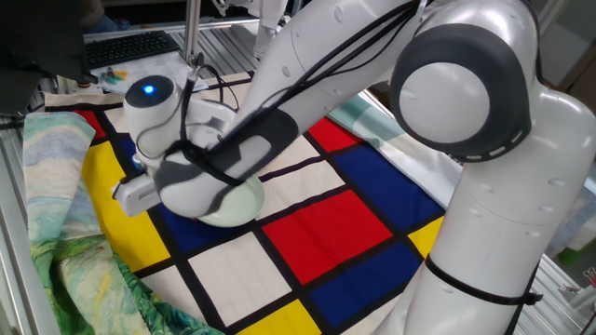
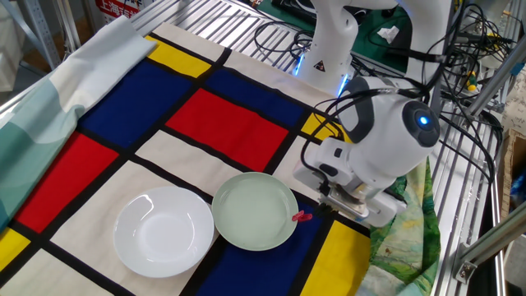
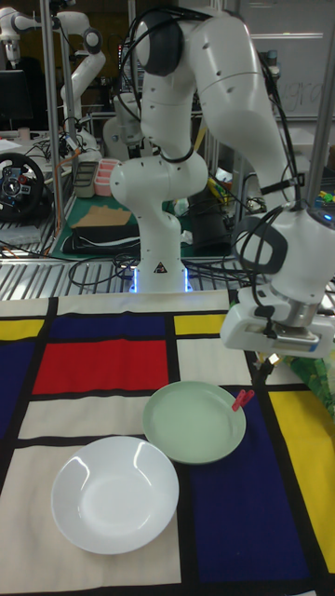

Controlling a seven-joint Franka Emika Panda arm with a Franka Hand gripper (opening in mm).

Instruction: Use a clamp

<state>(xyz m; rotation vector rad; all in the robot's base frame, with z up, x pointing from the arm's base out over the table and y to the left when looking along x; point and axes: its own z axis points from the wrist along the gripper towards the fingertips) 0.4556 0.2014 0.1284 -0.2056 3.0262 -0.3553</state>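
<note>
The clamp (image 2: 302, 217), a tiny red-pink clip, sits at the right rim of the pale green bowl (image 2: 253, 214) and seems to grip that rim; the tall fixed view shows the clamp (image 3: 243, 399) there too. My gripper (image 3: 263, 368) hangs just above and to the right of it, its dark fingers mostly tucked under the white hand. Seen from the other fixed view, my gripper (image 2: 324, 206) appears close beside the clip, and whether they touch is unclear. In one fixed view the arm hides the clamp and only part of the green bowl (image 1: 242, 200) shows.
A white bowl (image 2: 163, 230) stands left of the green one on the coloured checked cloth (image 2: 222, 123). A green patterned cloth (image 2: 407, 226) is bunched at the table's right edge. Cables (image 2: 279, 33) and the robot base (image 3: 158, 261) lie behind.
</note>
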